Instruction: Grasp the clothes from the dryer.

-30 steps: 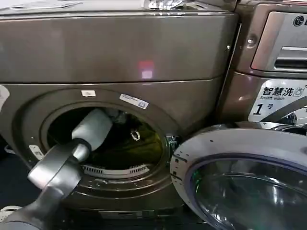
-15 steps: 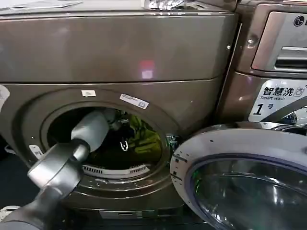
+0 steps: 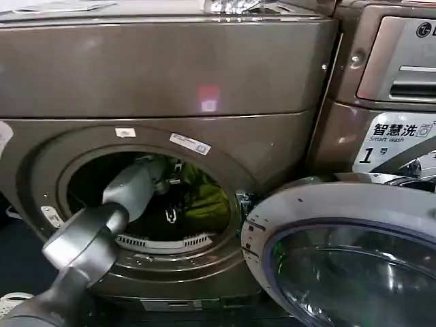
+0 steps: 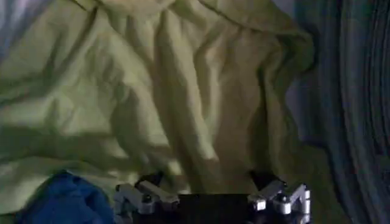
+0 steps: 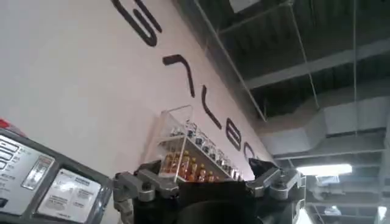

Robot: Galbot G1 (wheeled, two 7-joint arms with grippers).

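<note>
The dryer (image 3: pixel 170 75) stands in front of me with its round porthole open. Inside the drum lie the clothes: an olive yellow-green garment (image 3: pixel 206 197) and, beside it in the left wrist view, a dark blue piece (image 4: pixel 61 201). My left arm reaches through the porthole, and my left gripper (image 3: pixel 170 204) hangs open just over the crumpled yellow-green fabric (image 4: pixel 152 91). Its fingers are spread wide apart (image 4: pixel 204 179) with folds of cloth between them. My right gripper (image 5: pixel 204 173) is open and holds nothing, pointing up at a wall and ceiling.
The dryer's round glass door (image 3: pixel 340 252) stands swung open at the lower right. A second machine (image 3: pixel 402 136) labelled "Smart wash" with a "1" stands to the right. The drum's ribbed wall (image 4: pixel 359 109) curves close beside the clothes.
My left gripper has moved a little deeper inside the drum, and the arm has shifted slightly. The yellow-green garment shows more plainly now.
</note>
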